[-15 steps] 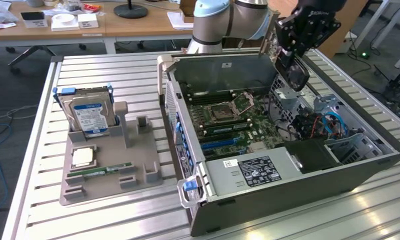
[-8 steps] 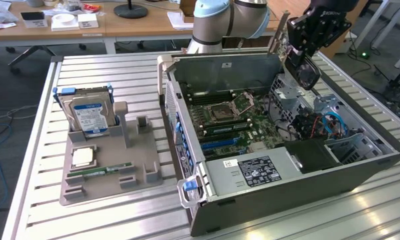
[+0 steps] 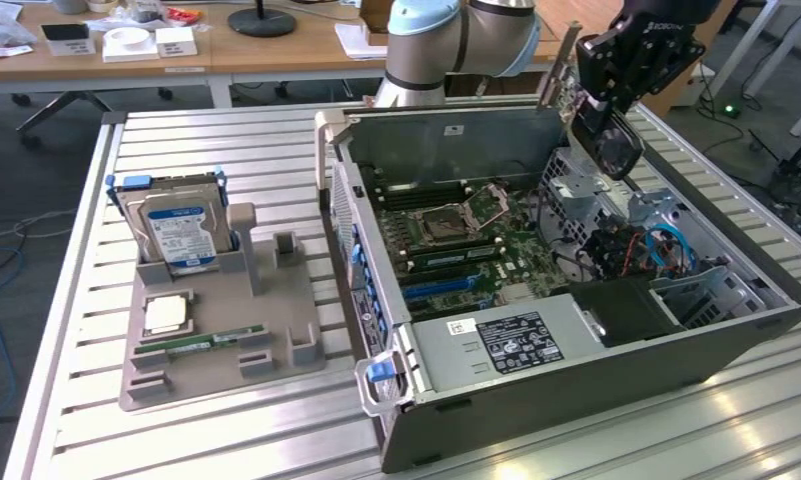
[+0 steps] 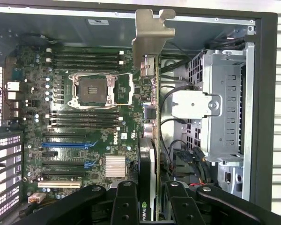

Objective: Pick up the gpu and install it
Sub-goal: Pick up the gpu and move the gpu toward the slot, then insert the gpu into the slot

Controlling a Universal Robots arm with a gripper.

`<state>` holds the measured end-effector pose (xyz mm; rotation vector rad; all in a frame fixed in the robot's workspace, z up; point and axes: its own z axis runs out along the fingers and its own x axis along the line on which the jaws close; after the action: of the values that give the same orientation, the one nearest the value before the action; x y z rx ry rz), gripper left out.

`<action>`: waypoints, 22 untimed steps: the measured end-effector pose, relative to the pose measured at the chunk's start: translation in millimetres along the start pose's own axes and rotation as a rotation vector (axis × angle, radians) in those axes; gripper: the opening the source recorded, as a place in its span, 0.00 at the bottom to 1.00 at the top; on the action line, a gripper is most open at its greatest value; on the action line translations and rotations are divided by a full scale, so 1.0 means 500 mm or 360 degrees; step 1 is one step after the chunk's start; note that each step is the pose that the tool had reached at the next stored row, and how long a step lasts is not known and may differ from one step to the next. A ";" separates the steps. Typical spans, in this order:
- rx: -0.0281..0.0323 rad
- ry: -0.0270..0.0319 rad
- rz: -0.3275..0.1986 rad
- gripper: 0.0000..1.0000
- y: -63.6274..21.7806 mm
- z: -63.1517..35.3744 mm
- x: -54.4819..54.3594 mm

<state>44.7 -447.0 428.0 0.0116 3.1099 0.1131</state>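
The gripper [image 4: 150, 194] grasps the gpu [image 4: 152, 140] edge-on above the open case [image 3: 574, 380], at the exterior view's far right. Risk: any tilt could drive the bracket [image 4: 152, 33] into the motherboard [image 4: 84, 122].

I count one gpu [image 3: 616, 145], a thin dark card with a silvery bracket; one black gripper [image 4: 151, 197] of mine; one open grey metal computer case [image 3: 574, 390] mid-frame. In the exterior view's left half: one grey plastic tray [image 3: 213, 385], one silver blue-labelled hard drive [image 3: 176, 238], one square silvery processor chip [image 3: 168, 315], one narrow green memory stick [image 3: 203, 343].
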 end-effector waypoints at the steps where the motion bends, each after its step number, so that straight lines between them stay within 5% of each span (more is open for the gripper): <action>1: 0.00000 0.00000 0.0000 0.27 0.000 0.000 -0.002; 22: 0.00004 -0.00005 0.0007 0.27 0.000 0.000 -0.004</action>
<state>46.8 -447.0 428.0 0.0188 3.1097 0.1129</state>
